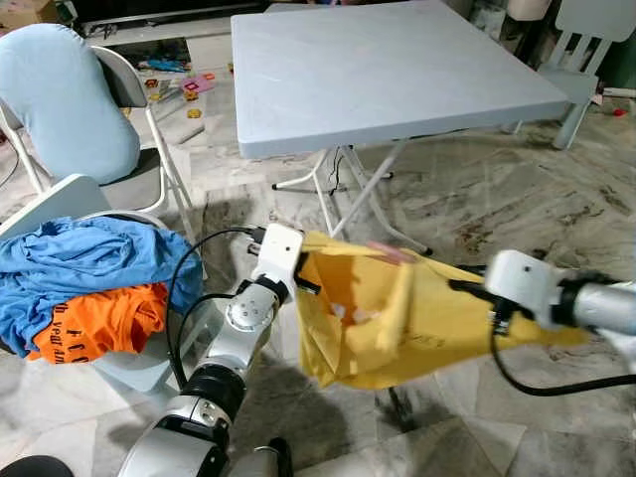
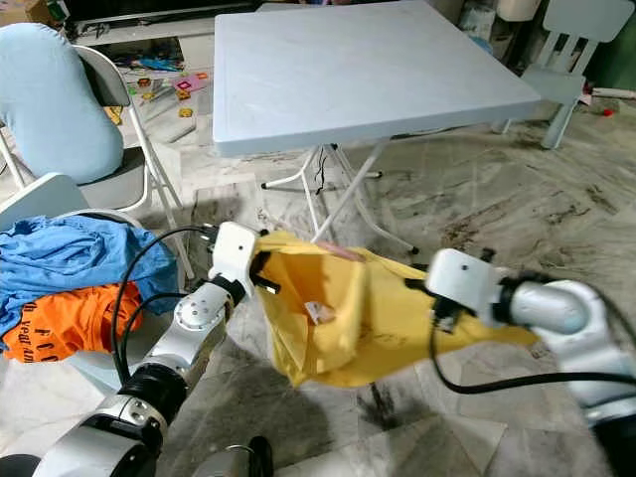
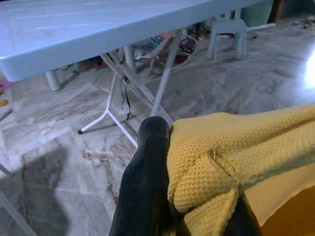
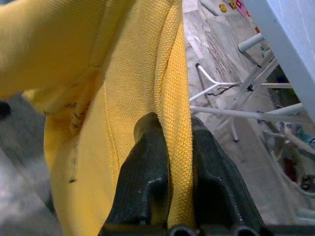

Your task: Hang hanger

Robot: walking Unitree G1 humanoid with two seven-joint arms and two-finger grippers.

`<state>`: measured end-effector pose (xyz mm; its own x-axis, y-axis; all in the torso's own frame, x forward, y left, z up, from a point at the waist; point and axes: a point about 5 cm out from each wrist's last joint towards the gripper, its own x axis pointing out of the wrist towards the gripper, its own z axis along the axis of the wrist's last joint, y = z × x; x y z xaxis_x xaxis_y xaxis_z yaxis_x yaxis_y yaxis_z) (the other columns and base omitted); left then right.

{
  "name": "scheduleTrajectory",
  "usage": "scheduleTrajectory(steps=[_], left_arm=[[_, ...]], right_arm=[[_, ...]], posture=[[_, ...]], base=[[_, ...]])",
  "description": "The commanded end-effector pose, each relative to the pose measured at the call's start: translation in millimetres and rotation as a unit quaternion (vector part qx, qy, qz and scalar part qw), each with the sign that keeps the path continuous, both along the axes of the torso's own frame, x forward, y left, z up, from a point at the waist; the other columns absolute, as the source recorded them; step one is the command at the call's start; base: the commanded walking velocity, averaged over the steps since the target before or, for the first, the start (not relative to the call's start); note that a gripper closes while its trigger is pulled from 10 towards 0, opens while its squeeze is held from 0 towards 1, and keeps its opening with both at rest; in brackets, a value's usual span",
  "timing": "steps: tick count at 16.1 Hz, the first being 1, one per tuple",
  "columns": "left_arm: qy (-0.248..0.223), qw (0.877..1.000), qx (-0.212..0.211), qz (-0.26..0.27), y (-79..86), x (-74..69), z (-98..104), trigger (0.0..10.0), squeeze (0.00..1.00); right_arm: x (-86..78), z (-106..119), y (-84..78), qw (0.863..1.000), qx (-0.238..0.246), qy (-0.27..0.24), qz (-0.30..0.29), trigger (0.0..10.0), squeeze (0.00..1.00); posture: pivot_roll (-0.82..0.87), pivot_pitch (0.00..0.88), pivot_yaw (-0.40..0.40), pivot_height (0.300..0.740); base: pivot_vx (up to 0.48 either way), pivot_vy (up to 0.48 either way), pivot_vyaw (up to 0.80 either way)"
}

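Hanging stretched between both arms, the yellow shirt (image 1: 397, 318) sags above the marble floor (image 1: 467, 199), just before the worktop (image 1: 388, 70). The left claw (image 3: 197, 206) and right claw (image 4: 174, 162) each pinch a fold, probably spreading it for a hanger.

Black lettering on the orange shirt (image 1: 99, 323) is only partly legible; no other text can be read.

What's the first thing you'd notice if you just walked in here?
A bright yellow shirt stretched in the air between the left pincer and the right pincer, each pinching an edge. Behind it stands a pale blue folding table, and on the robot's left a chair holds a pile of blue and orange clothes.
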<state>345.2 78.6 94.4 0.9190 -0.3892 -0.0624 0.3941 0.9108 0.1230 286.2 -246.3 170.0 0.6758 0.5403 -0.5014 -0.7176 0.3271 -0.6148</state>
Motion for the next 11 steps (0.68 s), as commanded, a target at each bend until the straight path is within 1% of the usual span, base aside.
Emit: scheduleTrajectory(steps=[1, 2, 3, 4, 5, 6, 7, 8, 9, 10, 11], left_arm=[[0.041, 0.996, 0.007, 0.082, 43.3, 1.1, -14.7, 0.0, 0.00], [0.047, 0.996, 0.009, 0.075, 40.0, 0.4, -16.2, 0.0, 0.00], [0.053, 0.996, 0.009, 0.065, 34.4, -0.7, -17.6, 0.0, 0.00], [0.056, 0.997, 0.007, 0.053, 27.0, -2.2, -18.5, 0.0, 0.00], [0.060, 0.997, 0.007, 0.045, 23.3, -2.9, -19.2, 0.0, 0.00], [0.066, 0.997, 0.010, 0.025, 17.9, -3.9, -19.8, 0.0, 0.00], [0.067, 0.998, 0.011, 0.021, 17.0, -4.1, -19.7, 0.0, 0.00], [0.071, 0.997, 0.029, -0.005, 13.6, -5.5, -20.9, 0.0, 0.00], [0.073, 0.996, 0.053, -0.022, 14.2, -6.1, -22.4, 0.0, 0.00], [0.069, 0.997, 0.043, -0.007, 17.1, -4.5, -20.4, 0.5, 0.00], [0.054, 0.998, 0.030, 0.003, 17.6, -3.2, -16.4, 3.6, 0.00]], right_arm=[[0.7, 15.6, -46.1, 0.995, -0.060, -0.012, -0.076, 10.0, 0.00], [3.5, 20.1, -48.0, 0.993, -0.087, -0.028, -0.071, 10.0, 0.00], [7.6, 23.4, -45.8, 0.991, -0.110, -0.051, -0.066, 10.0, 0.00], [12.2, 25.1, -39.4, 0.989, -0.111, -0.073, -0.058, 10.0, 0.00], [13.3, 23.7, -37.0, 0.988, -0.120, -0.081, -0.049, 10.0, 0.00], [13.5, 19.8, -36.6, 0.987, -0.136, -0.081, -0.037, 10.0, 0.00], [13.7, 19.0, -36.7, 0.987, -0.137, -0.081, -0.035, 10.0, 0.00], [11.5, 15.1, -38.4, 0.983, -0.169, -0.075, -0.013, 10.0, 0.00], [7.6, 13.4, -41.6, 0.980, -0.193, -0.055, 0.014, 10.0, 0.00], [4.7, 12.2, -43.6, 0.981, -0.190, -0.033, 0.023, 10.0, 0.00], [8.7, 15.7, -43.0, 0.985, -0.168, -0.045, 0.006, 10.0, 0.00]], posture=[[-0.06, 0.111, 0.052, 0.740], [-0.06, 0.112, 0.053, 0.740], [-0.06, 0.112, 0.053, 0.740], [-0.06, 0.110, 0.053, 0.740], [-0.06, 0.109, 0.055, 0.740], [-0.06, 0.107, 0.056, 0.740], [-0.06, 0.107, 0.056, 0.740], [-0.06, 0.106, 0.058, 0.740], [-0.06, 0.106, 0.058, 0.740], [-0.06, 0.107, 0.056, 0.740], [-0.06, 0.106, 0.053, 0.740]], base=[[0.000, 0.000, 0.00], [0.000, 0.000, 0.00], [0.000, 0.000, 0.00], [0.000, 0.000, 0.00], [0.000, 0.000, 0.00], [0.000, 0.000, 0.00], [0.000, 0.000, 0.00], [0.000, 0.000, 0.00], [0.000, 0.000, 0.00], [0.000, 0.000, 0.00], [0.000, 0.000, 0.00]])
